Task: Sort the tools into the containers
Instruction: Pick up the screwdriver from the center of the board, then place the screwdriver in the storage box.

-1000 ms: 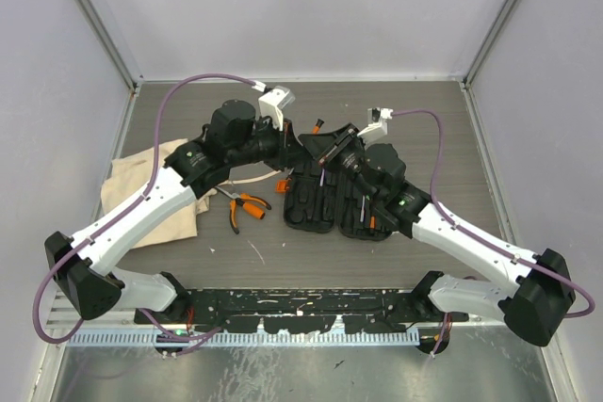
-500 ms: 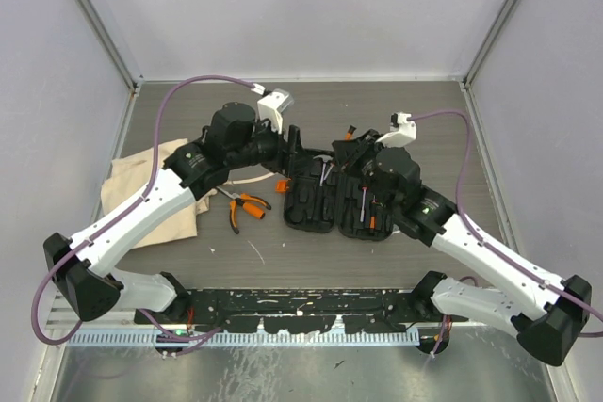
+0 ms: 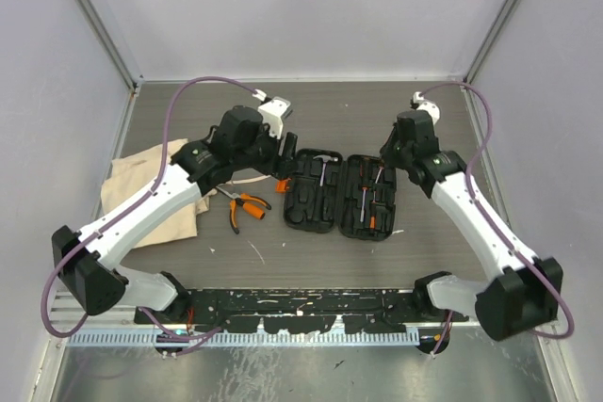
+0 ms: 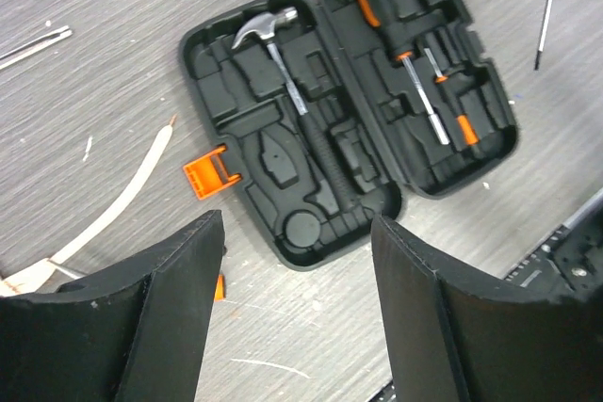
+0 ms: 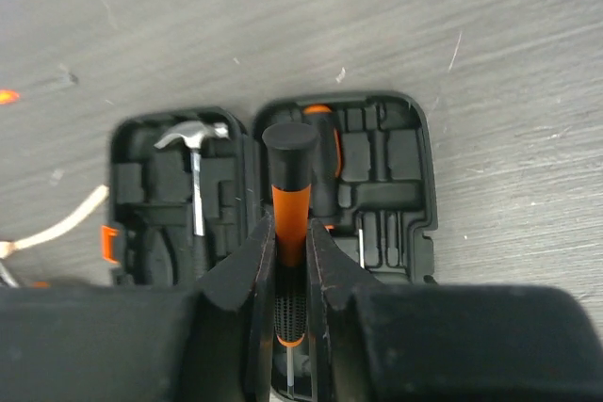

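One big grey bench holds all that we see. On it we pick the black tool case as our mark. It lies open and flat, both halves facing up.

Left of the case, well apart from it, we see the beige cloth bag lying flat.

Our left gripper hangs by the left side of the case. Its two fingers stand wide apart and we see nothing between them.

Our right gripper hangs over the case, toward its right side. It is squeezed tight on an orange and black screwdriver, which it holds by the handle with the black cap sticking out.

In the left half of the case we see the hammer lying in its slot, steel head at the far end.

Between the case and the bag, nearer the case, the orange pliers lie on the bench.

In the right half of the case we see other screwdrivers lying in their slots.


Left of the case lies a thin pale stick. Its end comes near the orange latch on the left edge of the case.
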